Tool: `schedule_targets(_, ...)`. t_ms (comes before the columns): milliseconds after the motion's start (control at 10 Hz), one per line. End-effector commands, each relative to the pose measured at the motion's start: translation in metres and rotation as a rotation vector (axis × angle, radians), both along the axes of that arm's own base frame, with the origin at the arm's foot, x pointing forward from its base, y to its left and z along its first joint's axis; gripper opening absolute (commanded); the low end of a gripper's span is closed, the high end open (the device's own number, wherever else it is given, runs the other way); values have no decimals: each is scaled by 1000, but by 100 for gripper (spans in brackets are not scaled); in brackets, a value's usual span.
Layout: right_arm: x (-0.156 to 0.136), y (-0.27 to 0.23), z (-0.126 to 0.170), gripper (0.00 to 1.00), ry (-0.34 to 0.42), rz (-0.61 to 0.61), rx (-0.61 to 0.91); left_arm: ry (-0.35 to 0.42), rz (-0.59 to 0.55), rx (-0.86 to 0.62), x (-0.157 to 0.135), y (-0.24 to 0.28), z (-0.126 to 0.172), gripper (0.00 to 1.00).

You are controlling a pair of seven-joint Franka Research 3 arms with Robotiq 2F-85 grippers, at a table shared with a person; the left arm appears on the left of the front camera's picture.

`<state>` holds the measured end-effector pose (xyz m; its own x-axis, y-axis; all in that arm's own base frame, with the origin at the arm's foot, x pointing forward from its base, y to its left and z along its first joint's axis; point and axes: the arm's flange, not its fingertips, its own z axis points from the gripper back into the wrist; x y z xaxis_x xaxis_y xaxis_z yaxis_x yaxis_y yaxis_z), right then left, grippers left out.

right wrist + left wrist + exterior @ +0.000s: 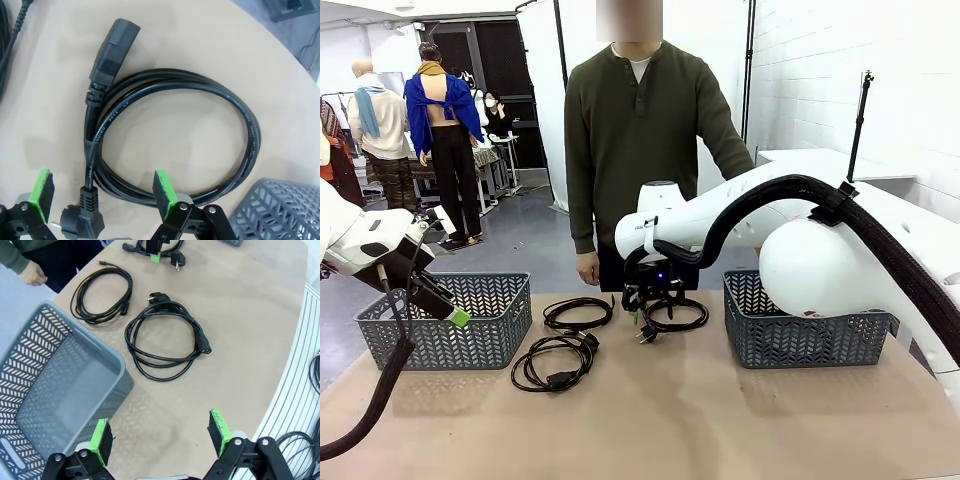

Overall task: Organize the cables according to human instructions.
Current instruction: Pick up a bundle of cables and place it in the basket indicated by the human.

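A wide, round-edged, light tan wooden table (740, 410) spans the front view, w/ a white brick wall at right, a white screen behind and grey floor beyond. A person in a dark olive long-sleeved shirt (640, 130) is seen standing at the far edge, one hand (587, 268) hung by the tabletop. Two grey lattice plastic baskets are set at the table's sides: the left basket (490, 330) and the right basket (800, 340). Btw them, three looped black power cables are laid flat on the wood, apart from one another.

The far-right cable (685, 325) (245, 117) is straddled by the right gripper (645, 300) (102, 192), which is carried on the white right arm (720, 215). Its green-padded fingers (162, 187) are held wide apart, w/ the near side of the coil and its angled round plug (85, 215) lying btw them. Whether the pads touch the cord cannot be told. A chunky rectangular connector (112, 50) is seen at the coil's far side.

The middle cable (570, 322) (100, 295) and the nearest cable (535, 352) (132, 340) lie further left, well apart from both grippers.

The left gripper (455, 315) (160, 435) is held above the table by the left basket's corner. Its fingers are spread, w/ bare wood btw them.
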<state>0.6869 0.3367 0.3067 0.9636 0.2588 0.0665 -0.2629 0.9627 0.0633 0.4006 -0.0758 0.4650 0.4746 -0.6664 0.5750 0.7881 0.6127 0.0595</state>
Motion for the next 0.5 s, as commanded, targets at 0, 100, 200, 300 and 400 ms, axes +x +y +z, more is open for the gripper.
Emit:
schedule_targets(0,11,9,4,100,13,-27,-15,-2,-7,-14,1,3,-1,100)
schedule_targets(100,13,9,2,95,21,-31,-16,-2,-7,-14,1,3,-1,100)
schedule_targets(200,13,10,1,81,17,-30,-22,-2,-7,-14,1,3,-1,100)
schedule_targets(300,13,10,3,63,15,-30,-23,-2,-7,-14,1,3,-1,100)
schedule_targets(400,14,10,3,45,20,-29,-23,-2,-7,-14,1,3,-1,100)
